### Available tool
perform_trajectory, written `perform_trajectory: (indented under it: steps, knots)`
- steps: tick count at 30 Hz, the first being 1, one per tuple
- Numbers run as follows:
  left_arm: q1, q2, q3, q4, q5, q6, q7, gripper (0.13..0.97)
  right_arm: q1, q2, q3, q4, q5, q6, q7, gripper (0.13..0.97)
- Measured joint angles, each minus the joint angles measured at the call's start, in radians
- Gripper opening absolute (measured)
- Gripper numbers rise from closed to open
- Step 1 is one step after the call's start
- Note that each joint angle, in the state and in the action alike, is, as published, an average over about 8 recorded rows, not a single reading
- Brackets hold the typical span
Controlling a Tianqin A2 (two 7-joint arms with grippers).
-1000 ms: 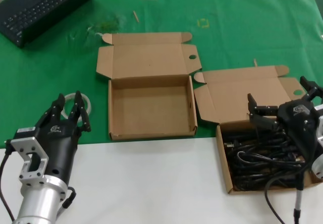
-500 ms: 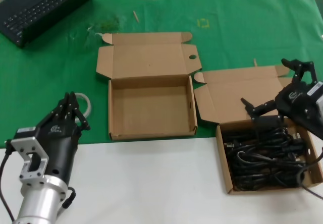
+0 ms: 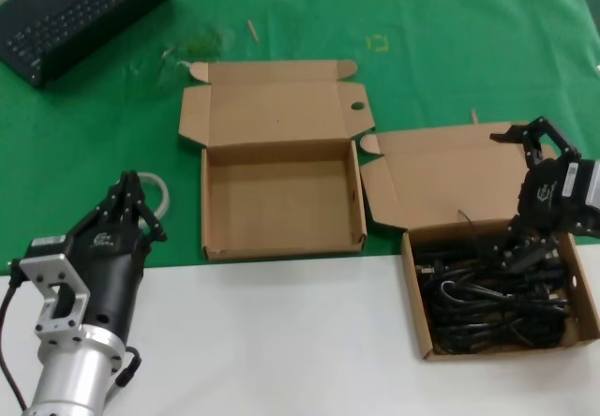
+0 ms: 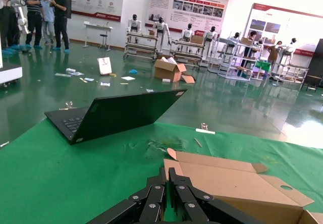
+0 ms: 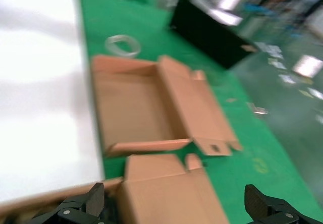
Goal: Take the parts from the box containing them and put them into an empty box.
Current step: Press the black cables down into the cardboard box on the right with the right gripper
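On the green table (image 3: 450, 51), we spread our right claw (image 3: 520, 186) wide above the parts (image 3: 492, 289) in their lower-right box (image 3: 417, 294), ready to grab; the centre box (image 3: 281, 205) waits empty, left claw (image 3: 131, 205) closed lower left.

Black left gripper (image 3: 131, 200) on a silver cylindrical wrist; black right gripper (image 3: 521, 191) bears white markings

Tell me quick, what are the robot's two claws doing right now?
Left gripper: shut, holding nothing, parked near the whitish ring of tubing.
Right gripper: open wide, holding nothing, above the box of black power cords.
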Motion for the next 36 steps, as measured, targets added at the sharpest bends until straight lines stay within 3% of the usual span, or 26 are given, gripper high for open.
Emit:
perform_trajectory:
  steps: [8, 17, 25, 36]
  knots:
    - [0.0, 0.0, 0.0, 0.0, 0.0, 0.0, 0.0, 0.156, 0.195, 0.018, -0.099, -0.076, -0.02, -0.311, -0.143, 0.966]
    - [0.0, 0.0, 0.0, 0.0, 0.0, 0.0, 0.0, 0.156, 0.383, -0.032, -0.221, -0.207, -0.14, -0.538, -0.176, 0.966]
    - [0.0, 0.0, 0.0, 0.0, 0.0, 0.0, 0.0, 0.156, 0.451, -0.09, -0.3, -0.31, -0.248, -0.605, -0.186, 0.966]
    - [0.0, 0.0, 0.0, 0.0, 0.0, 0.0, 0.0, 0.156, 0.489, -0.195, -0.335, -0.413, -0.306, -0.576, -0.204, 0.966]
